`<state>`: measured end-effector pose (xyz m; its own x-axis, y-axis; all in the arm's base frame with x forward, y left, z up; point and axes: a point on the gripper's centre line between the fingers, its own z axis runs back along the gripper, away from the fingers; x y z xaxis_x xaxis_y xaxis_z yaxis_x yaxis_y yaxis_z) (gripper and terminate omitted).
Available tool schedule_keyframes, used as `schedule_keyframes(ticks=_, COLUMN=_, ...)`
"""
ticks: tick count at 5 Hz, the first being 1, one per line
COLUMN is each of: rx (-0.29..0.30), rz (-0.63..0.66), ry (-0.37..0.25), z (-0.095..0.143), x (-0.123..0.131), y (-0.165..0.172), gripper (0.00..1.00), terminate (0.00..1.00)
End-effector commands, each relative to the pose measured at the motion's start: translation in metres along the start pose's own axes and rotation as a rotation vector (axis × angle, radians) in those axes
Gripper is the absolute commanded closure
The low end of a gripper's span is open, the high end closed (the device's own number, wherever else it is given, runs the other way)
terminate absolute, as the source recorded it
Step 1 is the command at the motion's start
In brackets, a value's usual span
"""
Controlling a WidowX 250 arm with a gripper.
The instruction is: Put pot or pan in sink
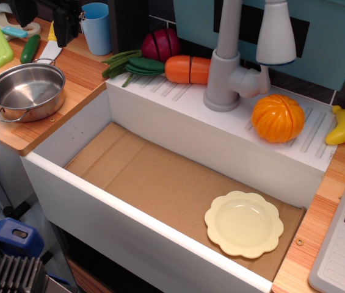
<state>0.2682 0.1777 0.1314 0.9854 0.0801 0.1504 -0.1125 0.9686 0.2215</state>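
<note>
Currently pot point(27, 90) sitting on wood counter left of sink point(160, 177), outside it; gripper point(67, 21) hovering behind pot, jaw state unclear; no legible text.

Only a small part of the robot shows, at the upper left of the frame: a black, boxy gripper point(68, 21) with hard, angular edges and a matte finish, cut off by the top border. Its jaws, cables and markings cannot be made out.

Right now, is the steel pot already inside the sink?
No, the pot sits on the wooden counter left of the sink, whose cardboard floor holds only the pale yellow plate.
</note>
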Motion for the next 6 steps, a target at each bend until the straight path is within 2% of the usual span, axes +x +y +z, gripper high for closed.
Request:
schedule_keyframes(ticks=1, rx=0.0, rz=0.0, ry=0.0, z=0.0, x=0.0, y=0.0, gripper=0.0, terminate=0.0)
schedule_keyframes(ticks=4, rx=-0.006, rz=-0.026, ry=-0.01, z=-0.057, x=0.003, y=0.024, gripper=0.0, terminate=0.0)
schedule_keyframes(ticks=6, rx=-0.067, rz=-0.035, ry=-0.041, z=-0.1, x=0.004, y=0.028, gripper=0.0, terminate=0.0)
